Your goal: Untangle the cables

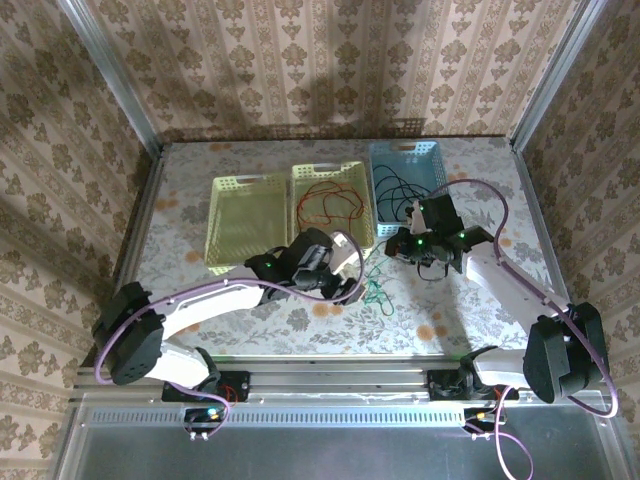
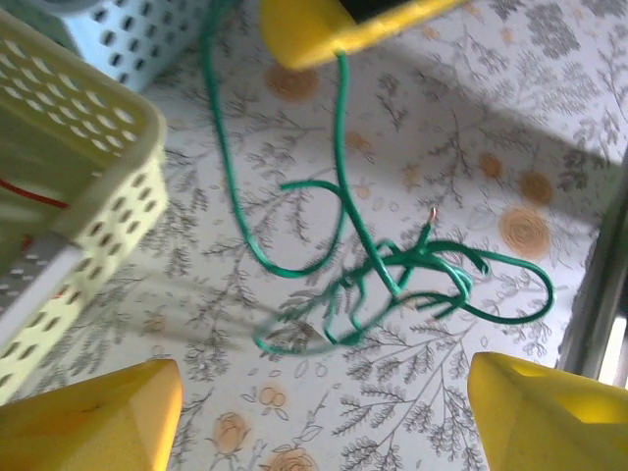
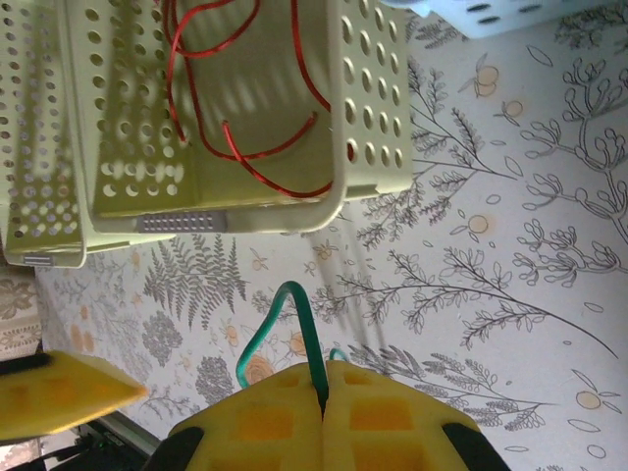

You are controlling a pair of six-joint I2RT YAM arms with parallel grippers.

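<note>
Right gripper (image 3: 324, 385) pads pinched shut on green cable (image 3: 309, 334), held end hidden between them. Left gripper (image 2: 324, 412) fingers wide apart, empty, mostly cut off by frame, above same cable's tangle on table (image 3: 510, 275), just beside yellow basket (image 3: 378, 118) holding red cable (image 3: 257, 172).

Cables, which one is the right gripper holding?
The green cable, pinched in the shut right gripper; the red cable lies loose in a yellow basket.

A thin green cable (image 1: 377, 293) lay in loose, tangled loops on the table (image 1: 450, 305), near the middle, with one strand rising. A red cable (image 1: 328, 203) curled inside the middle basket (image 1: 328, 168). A dark cable (image 1: 400, 195) lay in the far-right blue basket (image 1: 405, 147).
</note>
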